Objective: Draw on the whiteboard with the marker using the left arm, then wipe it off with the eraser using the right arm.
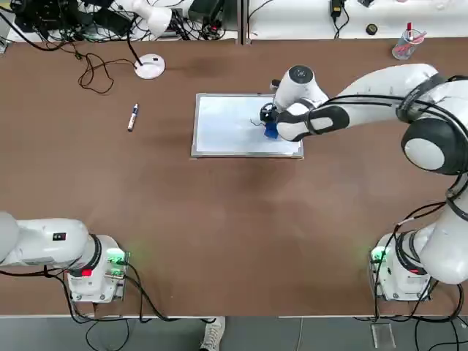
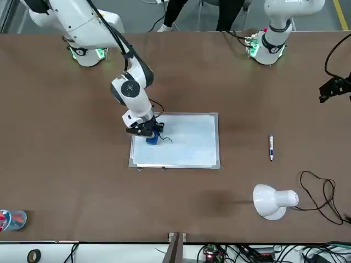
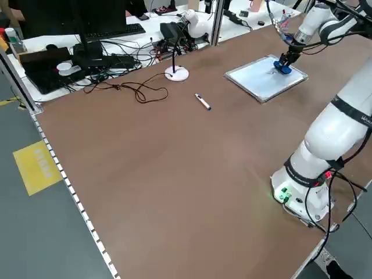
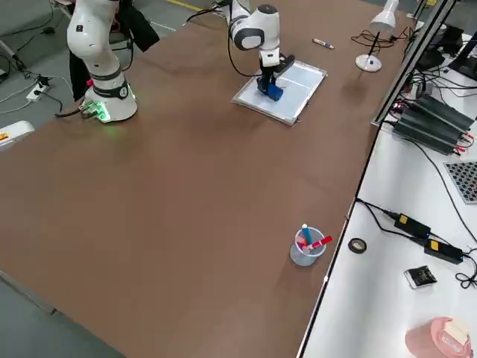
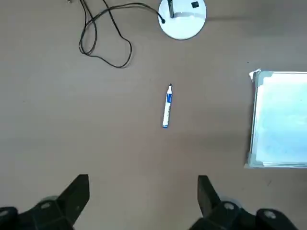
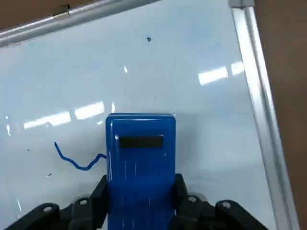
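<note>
From overhead, the whiteboard (image 1: 246,125) was seen mid-table, with the right gripper (image 1: 270,124) over its right part, clenched on the eraser (image 1: 271,131). The marker (image 1: 132,117) lay well left of the board, laid aside.

From the front, the eraser (image 2: 152,137) was pressed flat against the board for wiping.

In the right wrist view, a blue scribble (image 6: 76,160) remained beside the eraser (image 6: 140,163).

In the left wrist view, the left gripper (image 5: 142,201) hung released, parked high above the table.
</note>
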Controlling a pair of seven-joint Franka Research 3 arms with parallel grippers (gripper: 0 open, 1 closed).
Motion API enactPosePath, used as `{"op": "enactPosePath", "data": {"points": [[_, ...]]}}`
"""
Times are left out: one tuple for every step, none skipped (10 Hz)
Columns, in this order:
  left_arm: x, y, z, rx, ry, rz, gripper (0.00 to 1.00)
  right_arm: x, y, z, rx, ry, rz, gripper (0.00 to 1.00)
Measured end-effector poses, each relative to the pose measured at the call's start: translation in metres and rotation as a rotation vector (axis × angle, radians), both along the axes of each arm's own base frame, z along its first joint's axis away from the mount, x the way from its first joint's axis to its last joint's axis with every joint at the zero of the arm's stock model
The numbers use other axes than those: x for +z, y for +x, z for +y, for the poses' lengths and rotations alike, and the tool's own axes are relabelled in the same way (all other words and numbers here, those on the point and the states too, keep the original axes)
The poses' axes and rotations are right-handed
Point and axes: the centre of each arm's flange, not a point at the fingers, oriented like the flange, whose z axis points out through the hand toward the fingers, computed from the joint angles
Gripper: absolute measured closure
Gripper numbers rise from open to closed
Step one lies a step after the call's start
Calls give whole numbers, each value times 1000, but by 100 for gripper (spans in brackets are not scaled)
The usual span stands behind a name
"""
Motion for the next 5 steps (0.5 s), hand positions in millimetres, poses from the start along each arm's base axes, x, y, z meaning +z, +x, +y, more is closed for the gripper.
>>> {"op": "enactPosePath", "data": {"points": [[0,1,-1,-2,0,-2,0,-6,-3,3,3,-7,-8,44],[0,1,-2,-4,0,-3,0,-8,-5,6,7,-17,-23,44],[0,1,-3,-5,0,-5,0,-7,-7,8,9,-28,-34,44],[0,1,-3,-6,-1,-6,0,-7,-8,11,3,-32,-44,44],[1,1,-3,-6,-1,-9,0,-8,-10,14,-6,-29,-53,44]]}}
